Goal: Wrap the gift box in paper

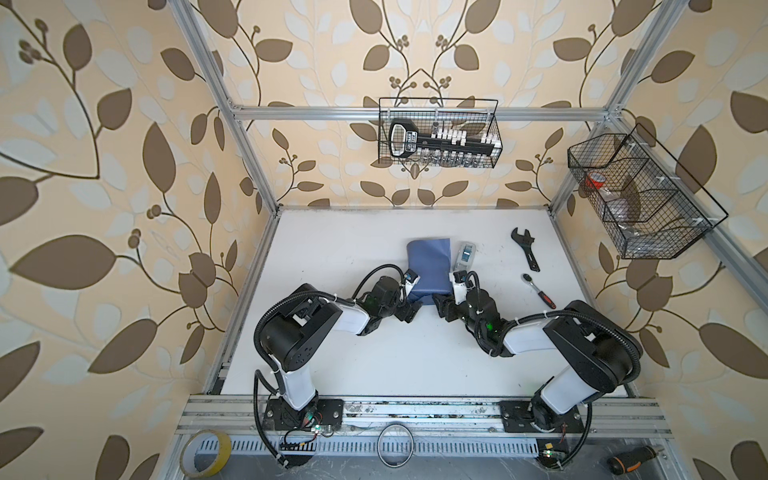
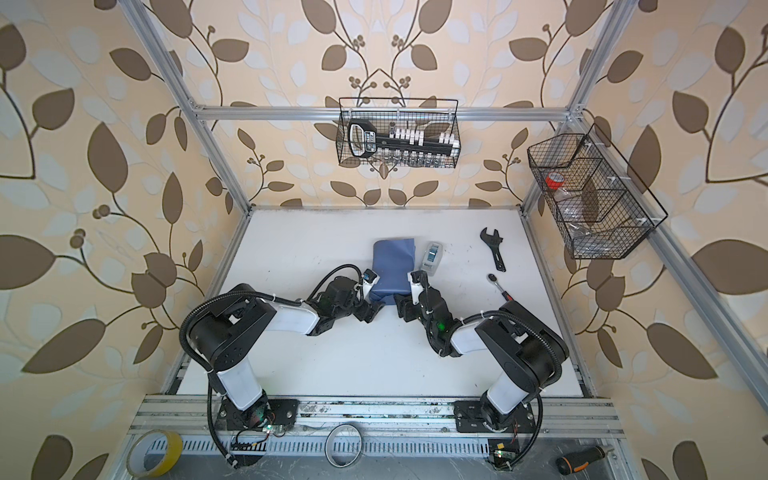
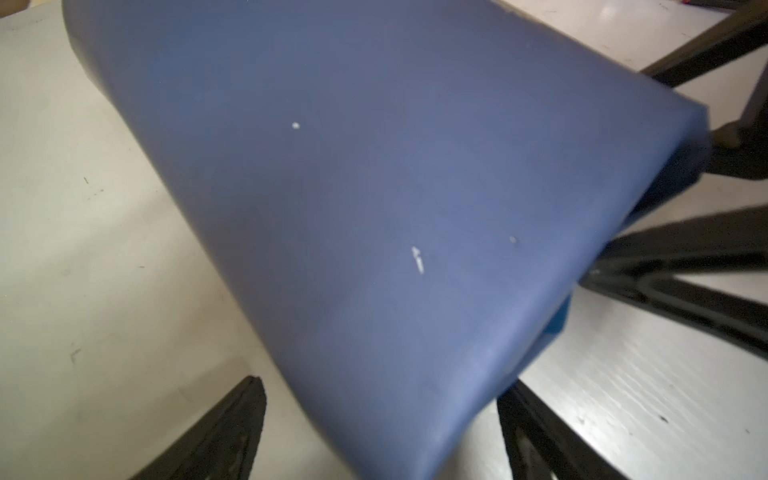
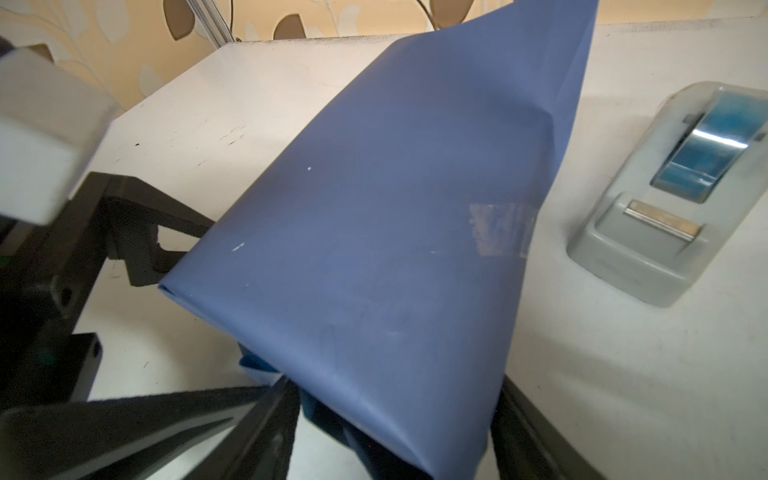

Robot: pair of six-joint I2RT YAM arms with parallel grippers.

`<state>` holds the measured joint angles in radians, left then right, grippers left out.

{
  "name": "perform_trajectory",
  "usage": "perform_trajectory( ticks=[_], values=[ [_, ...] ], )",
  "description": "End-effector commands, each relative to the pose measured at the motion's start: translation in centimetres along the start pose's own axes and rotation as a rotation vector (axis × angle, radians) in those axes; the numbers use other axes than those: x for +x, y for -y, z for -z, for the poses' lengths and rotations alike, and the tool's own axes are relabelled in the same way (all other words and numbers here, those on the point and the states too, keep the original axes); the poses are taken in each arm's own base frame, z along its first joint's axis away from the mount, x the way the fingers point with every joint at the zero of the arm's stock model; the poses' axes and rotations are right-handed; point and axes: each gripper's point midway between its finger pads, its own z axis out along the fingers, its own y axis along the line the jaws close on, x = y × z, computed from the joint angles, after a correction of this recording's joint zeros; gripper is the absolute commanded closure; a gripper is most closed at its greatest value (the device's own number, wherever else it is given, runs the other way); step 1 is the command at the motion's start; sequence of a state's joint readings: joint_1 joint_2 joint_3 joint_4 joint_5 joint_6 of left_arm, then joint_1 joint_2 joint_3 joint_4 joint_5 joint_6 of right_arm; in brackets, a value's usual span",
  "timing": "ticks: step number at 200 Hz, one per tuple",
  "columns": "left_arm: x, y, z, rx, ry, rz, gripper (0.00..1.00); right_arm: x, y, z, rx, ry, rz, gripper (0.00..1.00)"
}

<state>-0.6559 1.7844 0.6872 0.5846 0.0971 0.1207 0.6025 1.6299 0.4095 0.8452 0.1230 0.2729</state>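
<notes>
paper: matte slate-blue, folded round a boxy form, mid-table.
tape strip: clear, glossy, near its right edge.
left gripper: jaws wide, astride its near left corner.
right gripper: astride near right corner; grip cannot be told.
tape dispenser: grey plastic, just right of paper.
table: white, scuffed.
walls: beige, brown leaves.

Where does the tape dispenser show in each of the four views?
In a top view: tape dispenser above centre, just right of the paper.
In a top view: same spot, right of the paper.
Left wrist: not in it; mostly paper.
Right wrist: in view, close beside the paper's taped side.
Shared landmark: the paper.
</notes>
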Motion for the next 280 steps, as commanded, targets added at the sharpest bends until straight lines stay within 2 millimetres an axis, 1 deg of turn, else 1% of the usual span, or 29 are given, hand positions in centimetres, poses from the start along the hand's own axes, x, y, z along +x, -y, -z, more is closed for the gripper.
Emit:
perform_trajectory(
  ticks=[1, 60, 75, 125, 162, 189, 211, 228, 236, 264, 280],
  values=[
    [-1.2, 0.0, -0.7, -0.001, 0.022, -0.033, 0.12, 0.1, 0.0, -0.2, -0.010, 0.006, -0.008, 0.29],
    [-2.2, 0.2, -1.2, 0.017, 0.045, -0.035, 0.21, 0.1, 0.0, -0.2, -0.012, 0.004, -0.007, 0.30],
    [-2.1, 0.4, -1.2, 0.024, 0.043, -0.030, 0.24, 0.1, 0.1, -0.1, -0.012, 0.006, -0.008, 0.30],
    [-2.2, 0.3, -1.1, 0.019, 0.048, -0.023, 0.25, -0.4, 0.2, 0.7, -0.008, 0.005, -0.008, 0.26],
    [-2.2, 0.2, -1.1, 0.013, 0.048, -0.018, 0.26, -0.5, 0.9, 1.9, -0.005, -0.018, -0.043, 0.19],
    [-2.3, 0.3, -1.0, 0.020, 0.049, -0.013, 0.26, -1.0, 1.9, 3.3, 0.012, -0.047, -0.083, 0.15],
    [-2.3, 0.4, -1.0, 0.026, 0.050, -0.005, 0.27, -2.2, 3.0, 4.3, 0.039, -0.054, -0.118, 0.13],
    [-2.4, 0.4, -1.1, 0.030, 0.052, 0.002, 0.27, -3.4, 3.9, 5.1, 0.069, -0.058, -0.145, 0.12],
    [-2.4, 0.5, -1.1, 0.032, 0.053, 0.004, 0.28, -4.1, 4.3, 5.3, 0.084, -0.058, -0.151, 0.12],
    [-2.5, 0.5, -1.1, 0.031, 0.054, 0.010, 0.28, -5.4, 6.1, 5.7, 0.149, -0.067, -0.183, 0.10],
    [-2.4, 0.4, -1.1, 0.029, 0.051, 0.011, 0.28, -5.8, 7.8, 5.5, 0.193, -0.082, -0.242, 0.10]
  ],
)
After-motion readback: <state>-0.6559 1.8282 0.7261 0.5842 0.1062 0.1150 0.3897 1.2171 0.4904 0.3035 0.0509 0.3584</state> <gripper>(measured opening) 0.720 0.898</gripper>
